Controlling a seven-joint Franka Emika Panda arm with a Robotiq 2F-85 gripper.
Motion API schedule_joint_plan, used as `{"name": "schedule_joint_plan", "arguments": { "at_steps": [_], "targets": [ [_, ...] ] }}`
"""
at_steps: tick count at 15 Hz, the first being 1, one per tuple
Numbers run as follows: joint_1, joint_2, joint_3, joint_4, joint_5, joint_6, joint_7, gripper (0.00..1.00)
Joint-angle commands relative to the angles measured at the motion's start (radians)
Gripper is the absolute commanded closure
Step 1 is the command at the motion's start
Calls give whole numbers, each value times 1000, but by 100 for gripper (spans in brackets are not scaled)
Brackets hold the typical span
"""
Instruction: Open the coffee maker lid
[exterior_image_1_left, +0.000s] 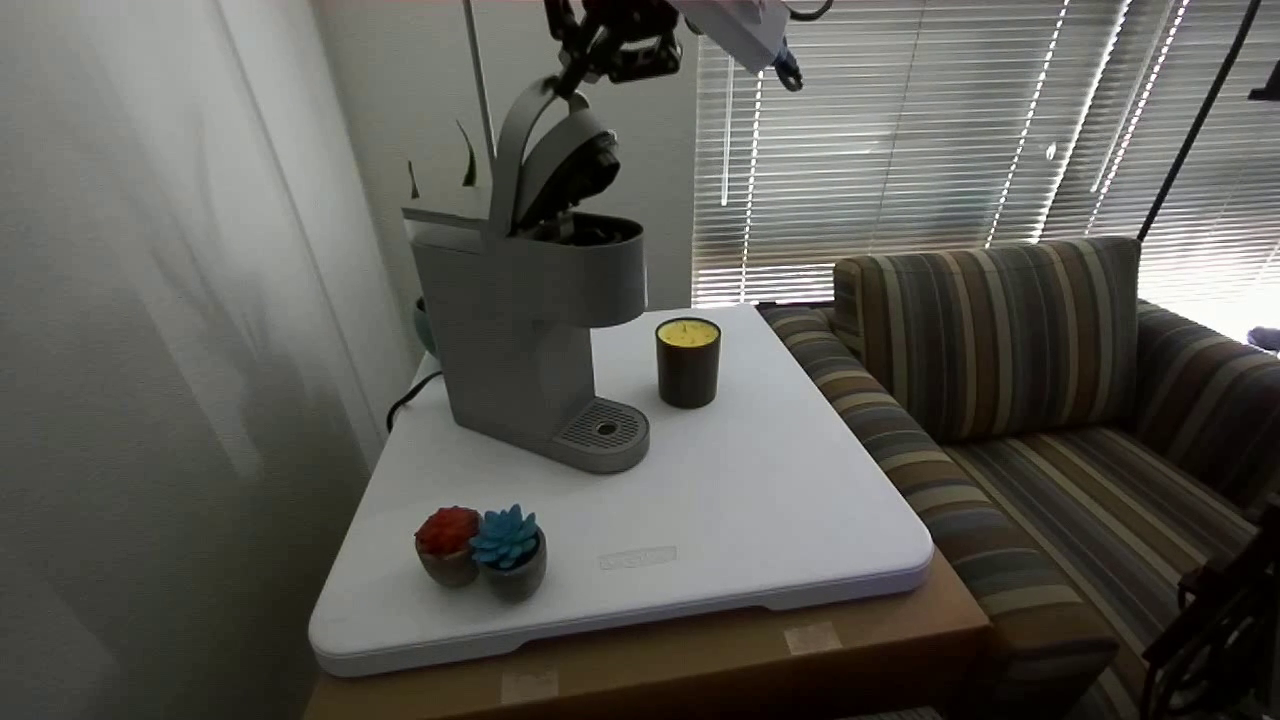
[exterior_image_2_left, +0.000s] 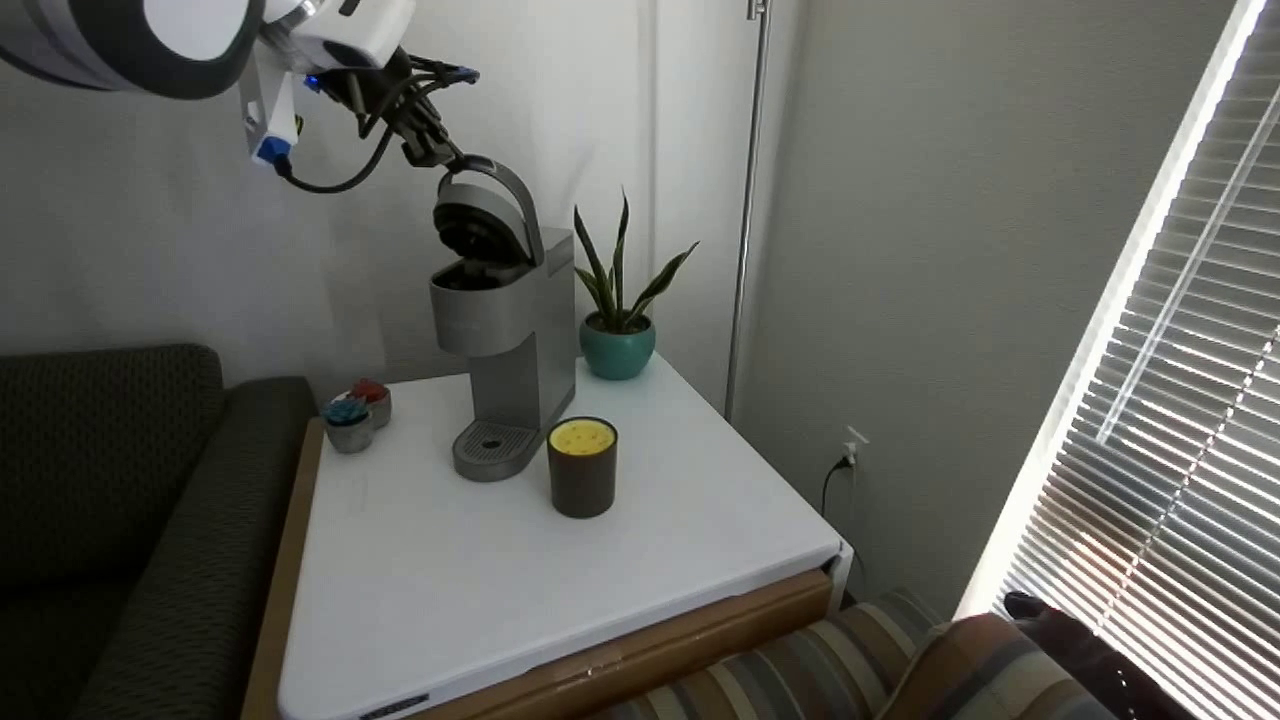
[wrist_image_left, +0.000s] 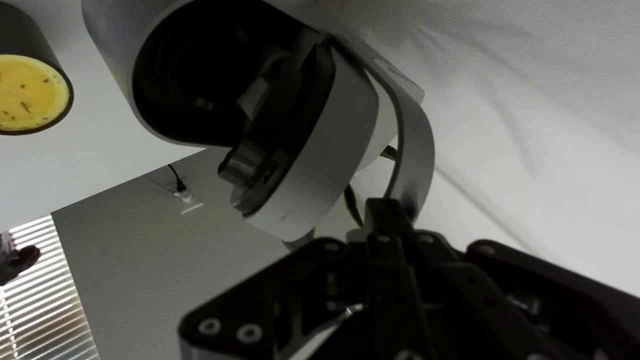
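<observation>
The gray coffee maker (exterior_image_1_left: 490, 330) stands upright on the white tabletop. It also shows in an exterior view (exterior_image_2_left: 505, 320) and in the wrist view (wrist_image_left: 115, 47). Its lid (exterior_image_1_left: 560, 160) is raised and tilted back, with the dark underside and the open top of the machine showing in all views. The lid's arched gray handle (exterior_image_1_left: 512, 140) stands up above the lid. My gripper (wrist_image_left: 395, 215) is shut, its fingertips against this handle near the top of the arch; the contact is partly hidden by a fingertip. In an exterior view, the fingertips (exterior_image_2_left: 457, 164) touch the handle's top.
A dark jar with yellow contents (exterior_image_1_left: 688, 365) stands beside the drip base. Two small potted succulents (exterior_image_1_left: 510, 560) stand near the edge of the white tabletop (exterior_image_1_left: 760, 490). A teal pot with a plant (exterior_image_2_left: 617, 347) stands behind the machine. A striped armchair (exterior_image_1_left: 1000, 340) adjoins the table.
</observation>
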Motion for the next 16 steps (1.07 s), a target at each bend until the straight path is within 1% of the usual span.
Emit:
{"name": "schedule_joint_plan", "arguments": {
  "at_steps": [1, 6, 16],
  "targets": [
    [-31, 52, 21, 65, -2, -37, -16, 100],
    [-24, 59, 13, 74, 0, -39, -11, 100],
    [-79, 75, 67, 81, 16, -35, -14, 100]
  ]
}}
